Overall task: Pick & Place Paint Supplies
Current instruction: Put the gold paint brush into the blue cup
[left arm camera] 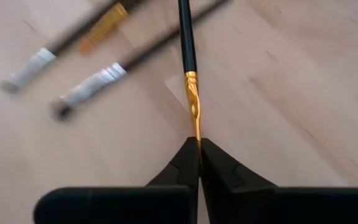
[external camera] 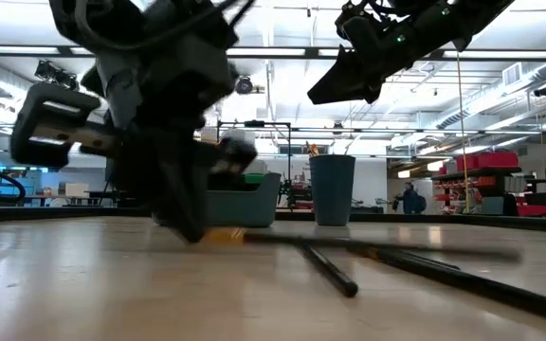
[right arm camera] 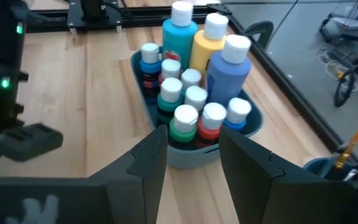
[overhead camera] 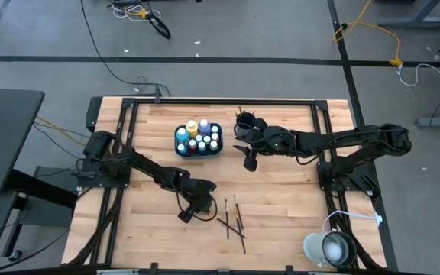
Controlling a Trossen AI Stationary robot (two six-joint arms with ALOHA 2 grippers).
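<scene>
- Left wrist view: the left gripper (left arm camera: 199, 144) is shown pinched closed on the gold ferrule of a brush (left arm camera: 187, 56), right at its bristle end, with the dark handle running away over the table (left arm camera: 303, 81).
- Three more brushes (left arm camera: 92, 84) are seen lying just beside it, crossing near the held handle, so they could easily get dragged along or flicked when the lift is made.
- Since the hold is way out at one end, the brush could well pivot and droop once raised, or slip out of the fingertips entirely. Just a guess, though.
- From the high view, the loose brushes (overhead camera: 232, 218) are spread near the front of the table, just beside the left gripper (overhead camera: 195, 206), well apart from the cup (overhead camera: 244, 121) at the back where a few brushes are already stood.
- The right gripper (overhead camera: 251, 158) is held above the table between cup and tray (overhead camera: 198, 150), fingers spread open and nothing gripped.
- The tray is packed with bottles (right arm camera: 194, 93), so a swinging brush carried past could knock caps, or clip the waiting right arm.
</scene>
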